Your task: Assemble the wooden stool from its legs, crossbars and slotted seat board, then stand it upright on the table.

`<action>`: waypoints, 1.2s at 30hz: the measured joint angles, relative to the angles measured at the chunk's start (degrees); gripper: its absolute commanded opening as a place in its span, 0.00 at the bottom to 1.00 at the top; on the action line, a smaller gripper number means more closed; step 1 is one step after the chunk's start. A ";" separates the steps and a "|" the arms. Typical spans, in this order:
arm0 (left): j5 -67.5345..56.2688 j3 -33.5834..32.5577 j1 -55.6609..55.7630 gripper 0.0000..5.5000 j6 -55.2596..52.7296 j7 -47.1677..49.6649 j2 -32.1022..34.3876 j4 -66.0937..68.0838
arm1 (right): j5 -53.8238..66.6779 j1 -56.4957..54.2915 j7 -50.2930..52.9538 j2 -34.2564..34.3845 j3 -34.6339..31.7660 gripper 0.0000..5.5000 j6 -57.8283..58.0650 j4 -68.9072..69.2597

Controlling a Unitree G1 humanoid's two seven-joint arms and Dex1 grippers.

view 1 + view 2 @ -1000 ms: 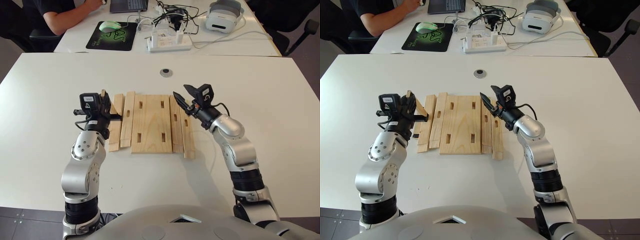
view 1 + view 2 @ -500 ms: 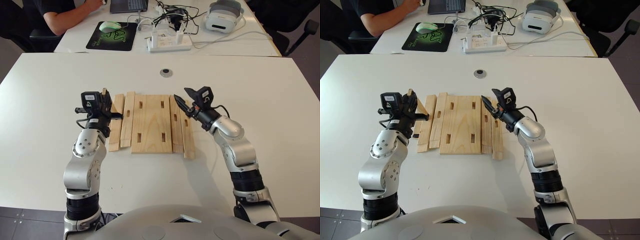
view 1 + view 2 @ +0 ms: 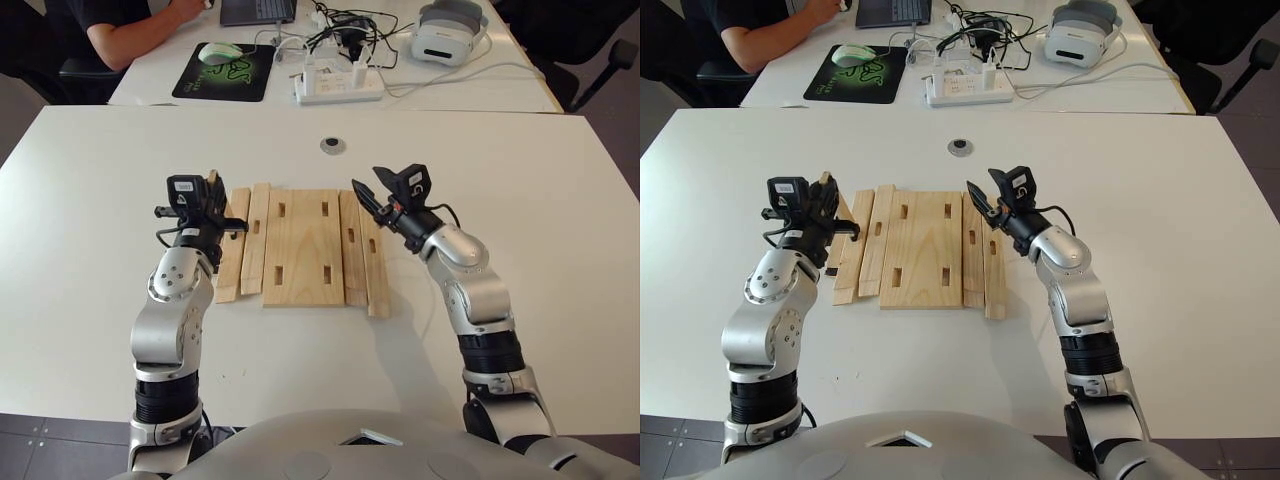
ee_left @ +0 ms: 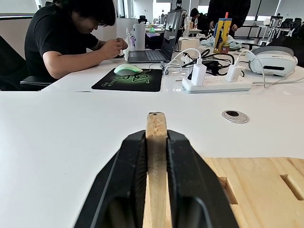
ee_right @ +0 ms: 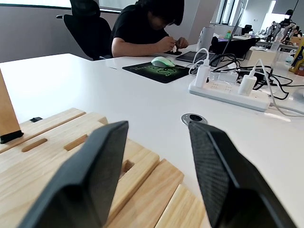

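The left gripper (image 3: 208, 205) is clamped on a slim wooden piece (image 4: 156, 126), which stands tilted at the left edge of the stool parts. I can't quite make out whether its lower end touches the table (image 3: 540, 210).

The slotted seat board (image 3: 303, 247) lies flat in the middle of the white table. Two slats (image 3: 250, 240) lie just beside it on the left and two more (image 3: 365, 255) lie against its right side. The right gripper (image 3: 372, 186) hangs above the far end of those right-hand slats, its fingers (image 5: 90, 180) spread wide with nothing between them.

A round cable grommet (image 3: 332, 146) sits in the tabletop beyond the boards. On the next desk there are a white power strip (image 3: 337, 88) with tangled cables, a dark mouse pad (image 3: 222, 72) carrying a pale green mouse (image 3: 217, 51), a white headset (image 3: 449, 30) and a laptop (image 3: 257, 10)
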State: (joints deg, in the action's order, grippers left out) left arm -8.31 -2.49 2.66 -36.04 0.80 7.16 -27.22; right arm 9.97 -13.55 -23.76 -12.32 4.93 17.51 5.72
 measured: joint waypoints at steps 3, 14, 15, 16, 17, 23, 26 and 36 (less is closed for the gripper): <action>0.01 -0.20 0.08 0.08 0.00 -0.31 0.01 0.15 | -0.01 0.00 0.00 0.22 0.03 0.43 -0.18 -0.14; 0.02 -0.44 -0.54 0.08 -0.99 -1.06 0.04 -1.16 | -0.05 0.00 -0.01 0.30 0.04 0.43 -0.31 -0.52; 0.01 -0.43 -0.82 0.08 -1.17 -1.12 0.08 -1.59 | -0.05 0.00 -0.01 0.30 0.04 0.43 -0.33 -0.51; 0.01 -0.38 -1.33 0.08 -1.61 -1.21 0.09 -2.46 | -0.05 0.02 0.00 0.30 0.04 0.43 -0.35 -0.50; 0.01 -0.32 -1.73 0.08 -1.79 -1.29 0.10 -2.95 | -0.06 0.03 0.00 0.30 0.04 0.43 -0.35 -0.48; -0.07 -0.43 -3.38 0.08 -2.51 -1.84 0.52 -4.92 | -0.08 0.48 0.10 0.33 0.07 0.43 -0.35 0.03; 0.00 -0.39 -4.46 0.08 -2.34 -2.17 0.79 -5.87 | -0.15 0.61 0.11 0.32 0.07 0.43 -0.35 0.37; 1.07 0.65 -19.09 0.08 15.70 -7.34 3.37 -7.19 | -0.50 0.72 0.04 0.00 0.12 0.43 -0.38 0.81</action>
State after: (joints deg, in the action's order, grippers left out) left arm -7.24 -1.84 -16.43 -20.35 -6.54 10.54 -34.41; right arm 9.47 -12.83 -23.72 -12.31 5.04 17.13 6.53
